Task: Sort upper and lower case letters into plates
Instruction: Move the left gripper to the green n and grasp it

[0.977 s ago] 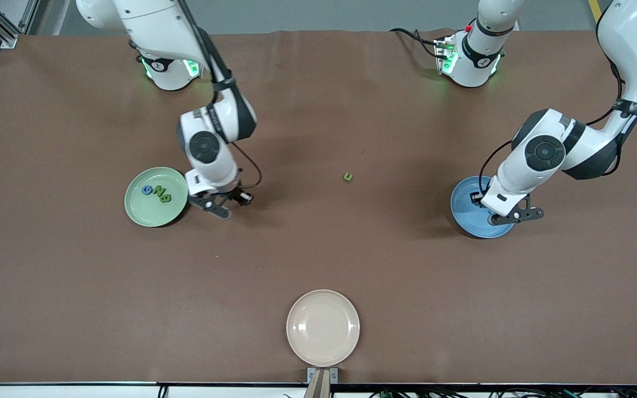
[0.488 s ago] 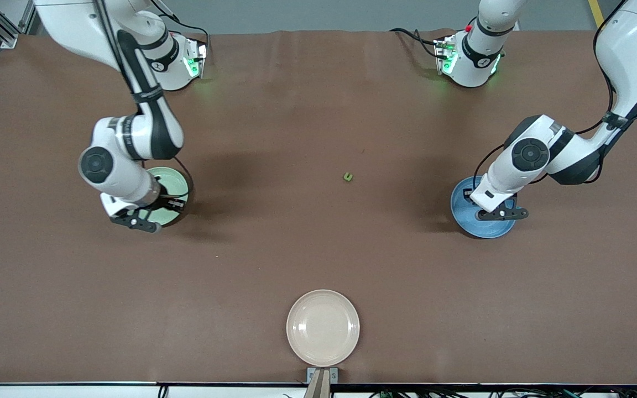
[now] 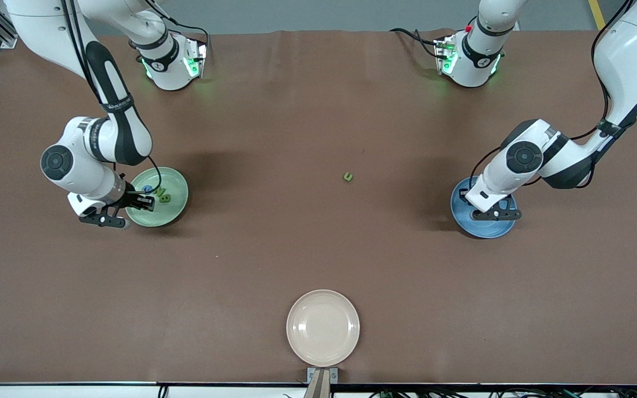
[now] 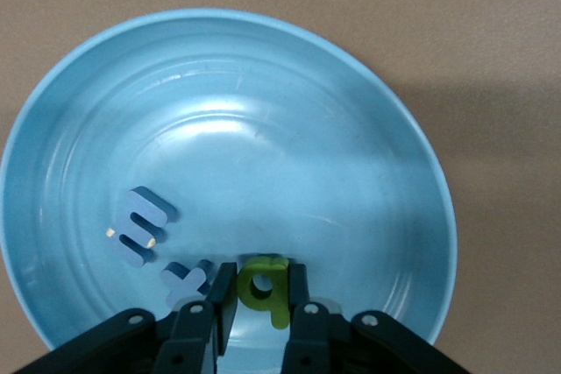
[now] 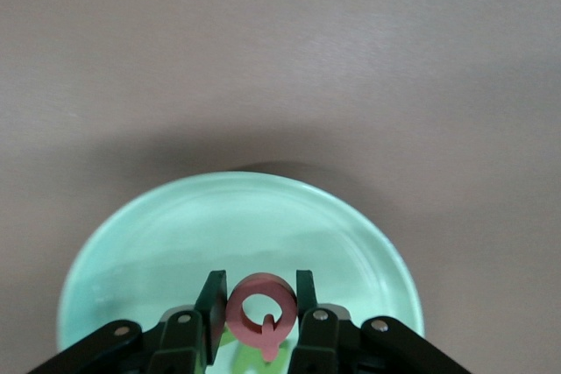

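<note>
Letters, eight expected, all accounted for. Green plate (image 3: 172, 207), toward the right arm's end of the tabletop: blue letter (image 3: 147, 189) and two green letters (image 3: 162, 194) lie in it, partly hidden by the right pincer (image 3: 109, 218). Pink Q (image 5: 259, 312): clenched between the right pincer's fingers, upright, hanging over the green plate, not yet set down. Blue plate (image 3: 476, 228), toward the left arm's end: blue E (image 4: 138, 226) and a blue t (image 4: 186, 281) lie flat in it, near each other. Green letter, a p or q (image 4: 263, 287): sits between the fingers of the left pincer (image 3: 494, 214), low over the blue plate; the fingers flank it closely, and whether they grip it or have let go I cannot tell. Green u (image 3: 348, 177): alone on bare tabletop about midway between the two plates, well apart from both pincers. Cream plate (image 3: 323, 327): nearest the front camera, nothing in it, no part in the sort. Progress, by my reckoning: five letters resting in plates, two at the point of delivery, one untouched; so the job looks well past halfway, with the Q to drop, the green p or q to settle, and the u to fetch.
</note>
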